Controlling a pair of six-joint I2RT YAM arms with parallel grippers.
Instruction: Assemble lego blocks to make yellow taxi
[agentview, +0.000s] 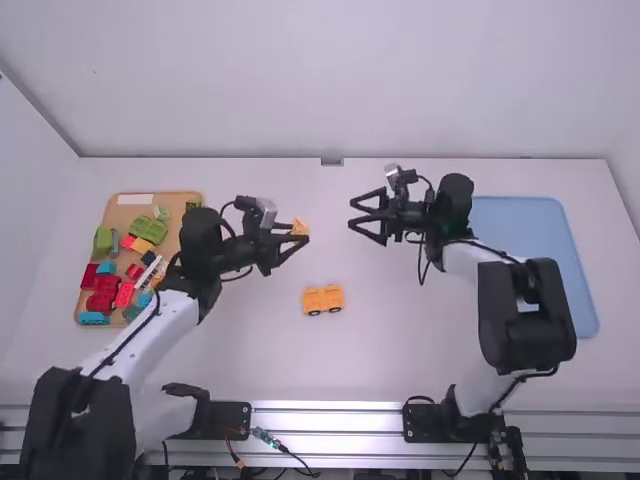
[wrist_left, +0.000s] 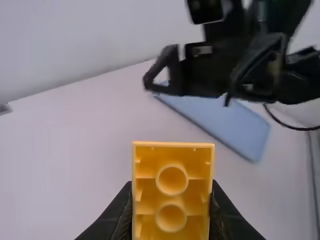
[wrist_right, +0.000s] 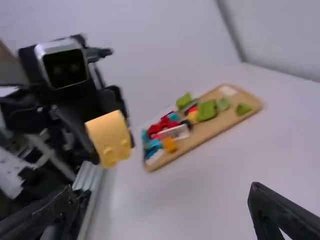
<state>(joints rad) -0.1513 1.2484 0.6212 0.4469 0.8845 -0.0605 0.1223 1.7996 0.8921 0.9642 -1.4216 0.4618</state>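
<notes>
Wheeled block (agentview: 322, 299): low obstacle on the table (agentview: 270, 350).
12 and 6 o'clock from it: passage is free.
9 o'clock: left arm (agentview: 165, 330) stands across.
3 o'clock: right arm (agentview: 522, 310) stands across.

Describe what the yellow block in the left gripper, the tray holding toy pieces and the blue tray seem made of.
Yellow block: molded plastic, smooth; its hollow underside shows round tubes.
Toy-piece tray: probably wood, matte, given its tan color.
Blue tray: likely matte plastic, evenly colored with rounded corners; painted metal is possible.
</notes>
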